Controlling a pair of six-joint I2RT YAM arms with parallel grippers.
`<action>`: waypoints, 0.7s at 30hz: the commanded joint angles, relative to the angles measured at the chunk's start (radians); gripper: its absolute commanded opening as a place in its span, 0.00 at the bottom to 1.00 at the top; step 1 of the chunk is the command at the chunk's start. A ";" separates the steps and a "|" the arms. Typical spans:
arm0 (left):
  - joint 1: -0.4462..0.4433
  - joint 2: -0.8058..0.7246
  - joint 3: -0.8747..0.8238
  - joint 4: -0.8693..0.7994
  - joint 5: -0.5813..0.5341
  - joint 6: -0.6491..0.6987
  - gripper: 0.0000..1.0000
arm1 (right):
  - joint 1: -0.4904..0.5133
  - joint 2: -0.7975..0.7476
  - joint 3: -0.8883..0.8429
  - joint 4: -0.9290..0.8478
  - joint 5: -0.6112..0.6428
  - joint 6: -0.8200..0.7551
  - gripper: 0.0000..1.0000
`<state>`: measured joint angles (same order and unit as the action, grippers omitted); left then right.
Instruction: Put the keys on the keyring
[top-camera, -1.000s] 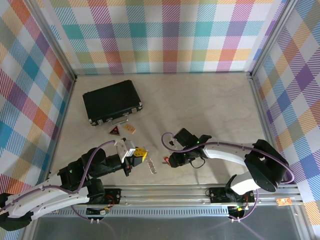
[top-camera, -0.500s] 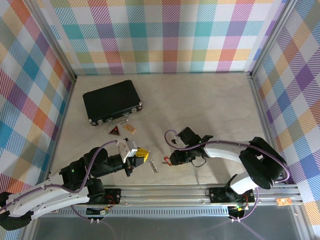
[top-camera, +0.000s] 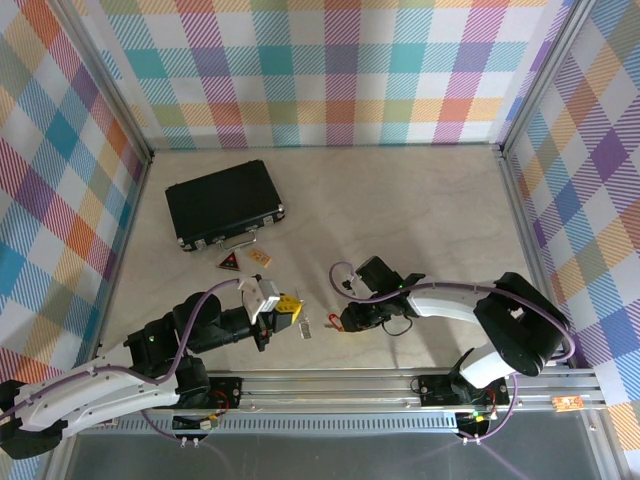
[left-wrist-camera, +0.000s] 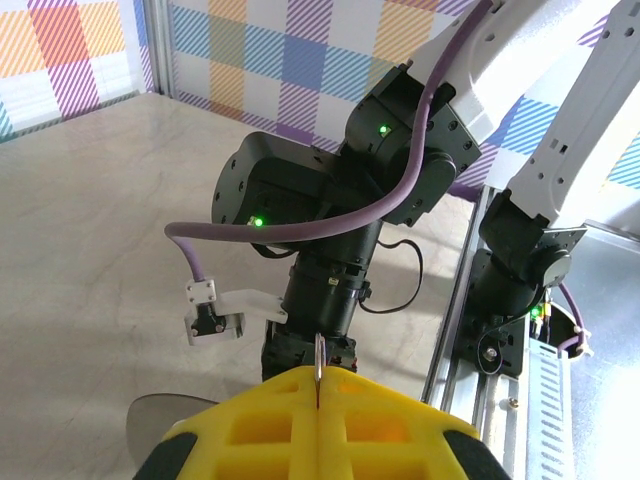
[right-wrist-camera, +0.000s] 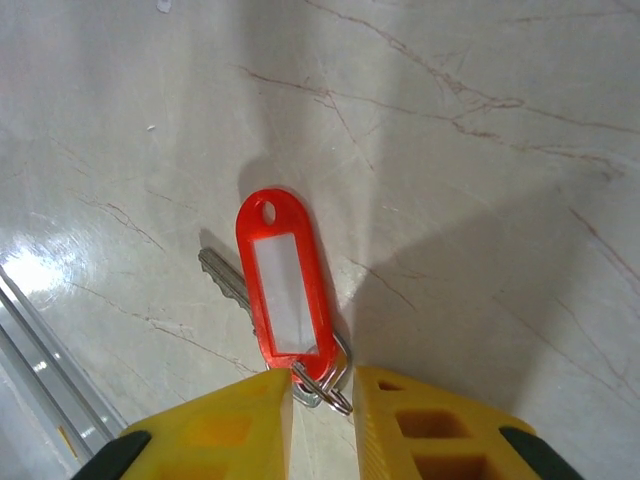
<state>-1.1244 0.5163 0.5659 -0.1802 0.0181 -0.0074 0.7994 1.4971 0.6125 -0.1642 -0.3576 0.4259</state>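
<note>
Gripping the keyring (top-camera: 306, 330) edge-on, the left gripper (top-camera: 288, 312) is clamped shut. Beside it, the key (right-wrist-camera: 222, 274) lies on the table (top-camera: 420, 210), between the right gripper's (right-wrist-camera: 322, 392) parted fingers; closing could catch just its small ring.

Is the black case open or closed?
Closed. From the top camera the black case lies flat on the table with its lid down, and its handle sticks out along the near edge.

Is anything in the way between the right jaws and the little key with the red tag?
Nothing visible. The right gripper sits right at the key and its red tag, jaws open either side of the small ring on bare table.
</note>
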 joint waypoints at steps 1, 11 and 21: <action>-0.005 0.003 0.012 0.058 0.017 0.002 0.00 | 0.000 -0.012 -0.023 0.017 -0.018 -0.021 0.20; -0.005 0.014 0.003 0.073 0.011 0.000 0.00 | 0.000 -0.039 -0.032 0.020 -0.015 -0.033 0.14; -0.005 0.014 -0.004 0.076 0.006 -0.002 0.00 | 0.004 -0.086 -0.051 0.021 -0.009 -0.049 0.08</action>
<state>-1.1244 0.5358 0.5659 -0.1726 0.0250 -0.0078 0.7979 1.4326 0.5701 -0.1471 -0.3573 0.4026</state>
